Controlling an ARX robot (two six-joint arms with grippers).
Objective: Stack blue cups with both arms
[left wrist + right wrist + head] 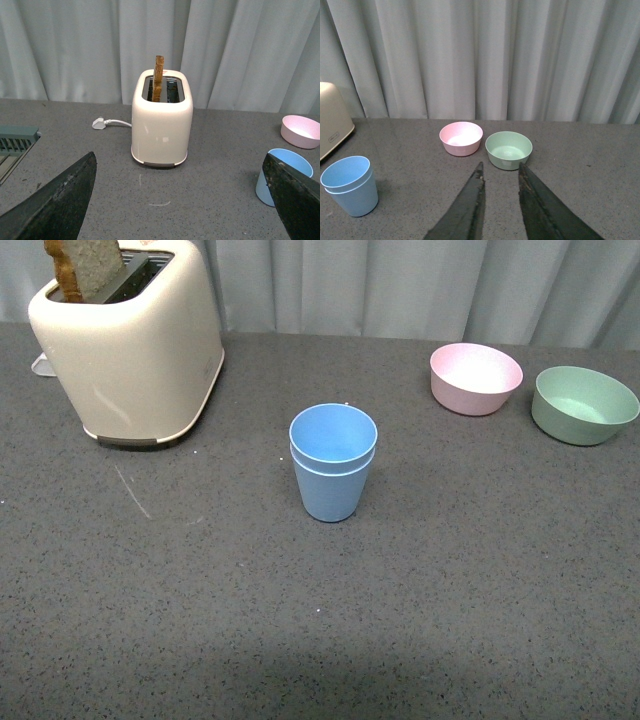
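Two blue cups (333, 462) counted, one nested inside the other, upright at the middle of the table (400, 620); the inner cup holds nothing. Two bowls: pink bowl (476, 378) and green bowl (584, 405), side by side, apart, both empty. One toaster (130, 340) with one slice of toast (88, 267) standing in a slot.

Left gripper (185, 200): jaws spread wide, holding nothing; the toaster is straight ahead of it, the cups beside its right finger. Right gripper (501, 200): fingers close together with a narrow gap, holding nothing; bowls ahead, cups well off to its left. Bare table surrounds the cups.
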